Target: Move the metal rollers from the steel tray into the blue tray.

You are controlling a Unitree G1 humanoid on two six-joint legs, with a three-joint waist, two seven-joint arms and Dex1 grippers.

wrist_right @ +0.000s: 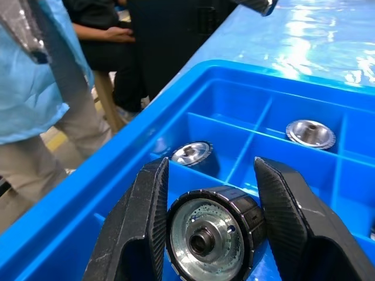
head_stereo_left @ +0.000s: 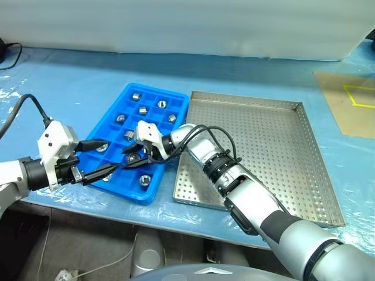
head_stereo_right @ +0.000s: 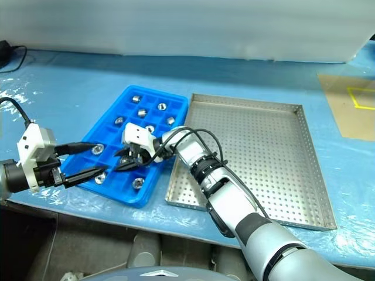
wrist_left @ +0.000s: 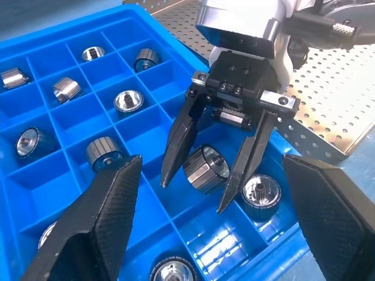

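Note:
The blue tray (head_stereo_left: 158, 89) lies left of the steel tray (head_stereo_left: 263, 152), rim against rim. Several metal rollers (head_stereo_left: 136, 96) sit one to a compartment in the blue tray. My right gripper (head_stereo_left: 133, 157) reaches across from the steel tray and hangs just over the blue tray's near compartments. It is shut on a metal roller (wrist_left: 205, 168), which lies on its side between the two black fingers (wrist_right: 146, 222). My left gripper (head_stereo_left: 111, 155) is open at the blue tray's near left corner, pointing at the right gripper, with nothing between its fingers (wrist_left: 105, 222). The steel tray's perforated floor looks bare.
A blue plastic sheet (head_stereo_left: 88, 76) covers the table. Brown board with yellow tape (head_stereo_left: 351, 105) lies at the far right. A black cable (head_stereo_left: 26, 102) runs in from the left. Beyond the table's near edge a person (wrist_right: 105, 41) sits and another stands.

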